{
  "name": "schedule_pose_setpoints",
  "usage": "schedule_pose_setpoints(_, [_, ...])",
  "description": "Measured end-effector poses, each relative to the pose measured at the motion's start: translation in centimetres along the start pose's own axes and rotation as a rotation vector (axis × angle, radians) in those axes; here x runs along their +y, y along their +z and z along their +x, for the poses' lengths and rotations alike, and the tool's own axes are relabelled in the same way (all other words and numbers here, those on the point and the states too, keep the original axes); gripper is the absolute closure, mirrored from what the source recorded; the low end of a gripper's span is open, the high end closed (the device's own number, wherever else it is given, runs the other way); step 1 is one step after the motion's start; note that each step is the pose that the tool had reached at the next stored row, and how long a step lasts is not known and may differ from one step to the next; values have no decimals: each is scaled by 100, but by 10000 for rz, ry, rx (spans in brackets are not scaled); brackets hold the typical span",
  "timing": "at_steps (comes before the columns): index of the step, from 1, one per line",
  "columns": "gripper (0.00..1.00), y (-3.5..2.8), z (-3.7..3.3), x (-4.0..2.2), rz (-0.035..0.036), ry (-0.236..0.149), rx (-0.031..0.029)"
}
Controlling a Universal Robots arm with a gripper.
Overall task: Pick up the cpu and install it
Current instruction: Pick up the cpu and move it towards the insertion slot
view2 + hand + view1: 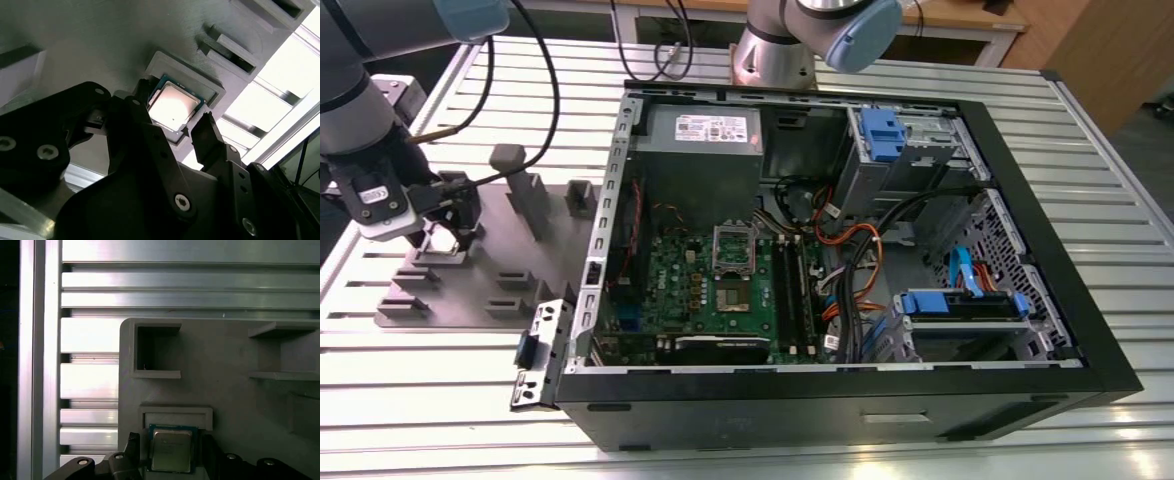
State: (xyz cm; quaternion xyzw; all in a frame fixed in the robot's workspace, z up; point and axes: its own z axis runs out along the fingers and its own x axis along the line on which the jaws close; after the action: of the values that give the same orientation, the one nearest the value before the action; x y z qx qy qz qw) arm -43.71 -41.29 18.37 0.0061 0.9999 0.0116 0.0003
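The grey fixture plate point(480, 300) lies on the slatted metal surface point(427, 400), and everything else is placed from it. The cpu point(174, 104) sits flat in a raised square nest on that plate, its silvery lid up and a thin green edge showing around it. In the first wrist view the cpu point(171, 450) carries a few faint lines of print on the lid, too small to read. The tool point(443, 225) stands low over the plate's end farthest from the computer case. In both wrist views its two dark fingers point(212, 142) are spread, one on each side of the chip and not clamped on it, so the tool point(172, 105) is released around the cpu and the chip rests in its nest. Other pockets and upright holders stand on the plate point(225, 355) near the nest. Just beside the plate, on the exterior view's right, the black computer case point(854, 410) lies open. Inside it are the green motherboard point(680, 290) with its silver socket frame point(734, 245) and a grey box point(700, 160) bearing a white label point(707, 127), whose print cannot be made out.
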Motion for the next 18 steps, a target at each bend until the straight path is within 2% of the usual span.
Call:
schedule_pose_setpoints(8, [39,0,-1,1,-1,0,-3])
schedule_pose_setpoints(10, [40,0,-1,0,0,0,-3])
schedule_pose_setpoints(11, [47,0,-1,0,0,0,-3])
schedule_pose_setpoints(18, [47,-9,0,1,1,0,-3])
